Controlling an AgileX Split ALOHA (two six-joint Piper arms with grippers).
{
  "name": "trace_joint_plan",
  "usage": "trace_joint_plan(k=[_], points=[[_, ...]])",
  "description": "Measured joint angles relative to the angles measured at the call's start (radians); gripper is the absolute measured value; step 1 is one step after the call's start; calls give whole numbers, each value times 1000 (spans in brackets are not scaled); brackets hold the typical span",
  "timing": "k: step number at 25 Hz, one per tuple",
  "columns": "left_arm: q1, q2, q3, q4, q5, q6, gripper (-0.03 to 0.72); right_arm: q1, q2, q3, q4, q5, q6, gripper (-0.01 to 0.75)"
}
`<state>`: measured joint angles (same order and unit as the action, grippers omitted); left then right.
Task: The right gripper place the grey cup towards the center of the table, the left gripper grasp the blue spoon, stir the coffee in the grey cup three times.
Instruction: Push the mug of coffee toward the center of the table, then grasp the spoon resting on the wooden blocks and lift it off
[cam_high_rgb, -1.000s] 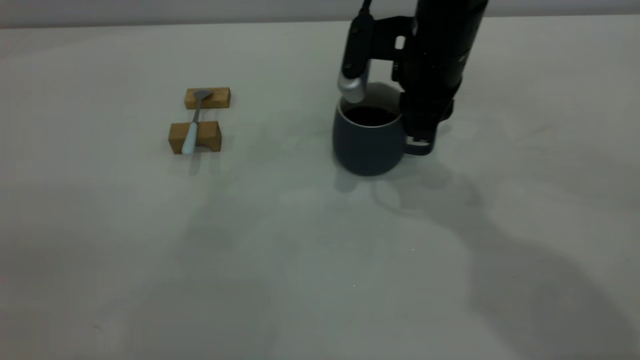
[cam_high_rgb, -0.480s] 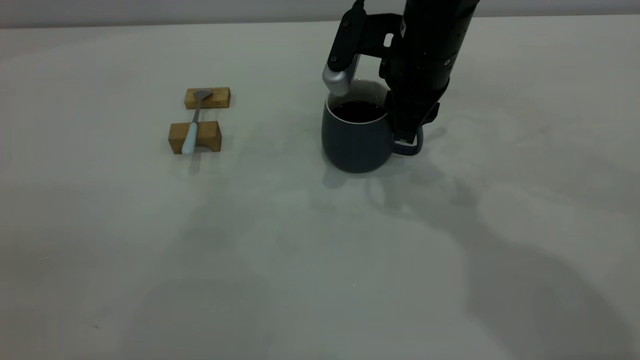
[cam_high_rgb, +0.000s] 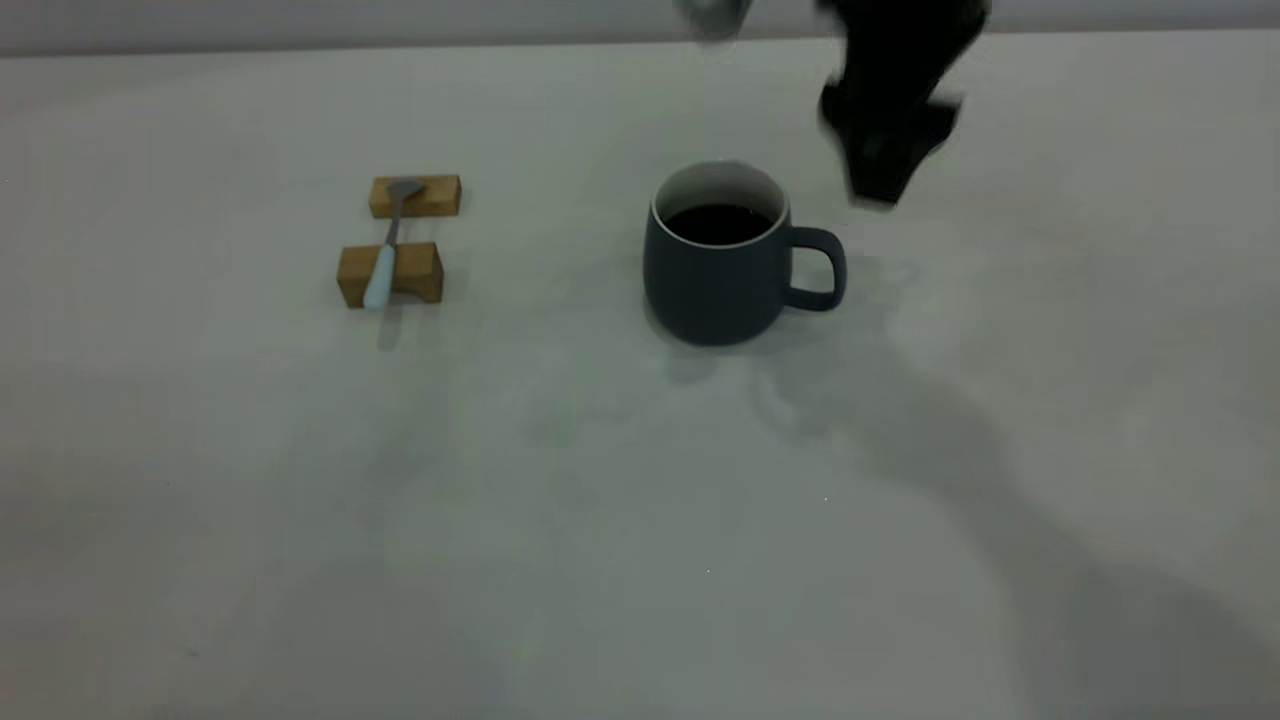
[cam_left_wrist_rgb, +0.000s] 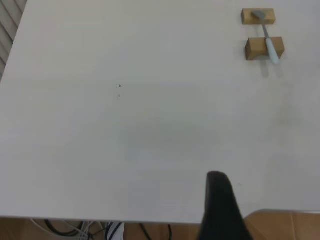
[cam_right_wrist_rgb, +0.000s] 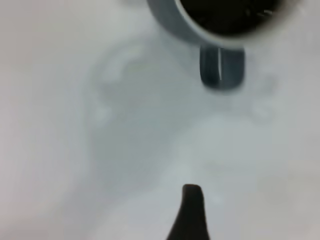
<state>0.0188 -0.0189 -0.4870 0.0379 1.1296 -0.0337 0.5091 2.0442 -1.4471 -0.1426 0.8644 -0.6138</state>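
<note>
Spanning every view, the table (cam_high_rgb: 600, 520) carries the grey cup (cam_high_rgb: 715, 280) near its center, upright, coffee (cam_high_rgb: 725, 224) inside: placement looks done. Above and beside its handle, the right gripper (cam_high_rgb: 885, 150) holds nothing; its opening cannot be told. Two wooden blocks (cam_high_rgb: 392, 272) cradle the blue spoon (cam_high_rgb: 385, 262), ungrasped; stirring remains.

Bare surface (cam_high_rgb: 560, 450) is seen all around the grey cup (cam_high_rgb: 715, 270); only two wooden blocks (cam_high_rgb: 392, 272) stand well apart from it.
</note>
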Motion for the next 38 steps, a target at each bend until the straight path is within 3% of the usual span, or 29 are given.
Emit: trace_joint_plan(k=[6,8,15,25,27,34,38], points=[[0,0,0,0,0,0,560,0,-265,0,16,296,165,687],[0,0,0,0,0,0,560,0,-349,1,21,338,218,654],[0,0,0,0,0,0,560,0,-665,127,107,359,341,594],[0,0,0,0,0,0,560,-4,-1174,541,159,373,434,592],[0,0,0,0,0,0,560,-36,-1294,626,172,373,438,592],[0,0,0,0,1,0,560,-268,-1729,871,196,368,447,592],[0,0,0,0,1,0,560,-343,-1891,952,196,300,453,592]])
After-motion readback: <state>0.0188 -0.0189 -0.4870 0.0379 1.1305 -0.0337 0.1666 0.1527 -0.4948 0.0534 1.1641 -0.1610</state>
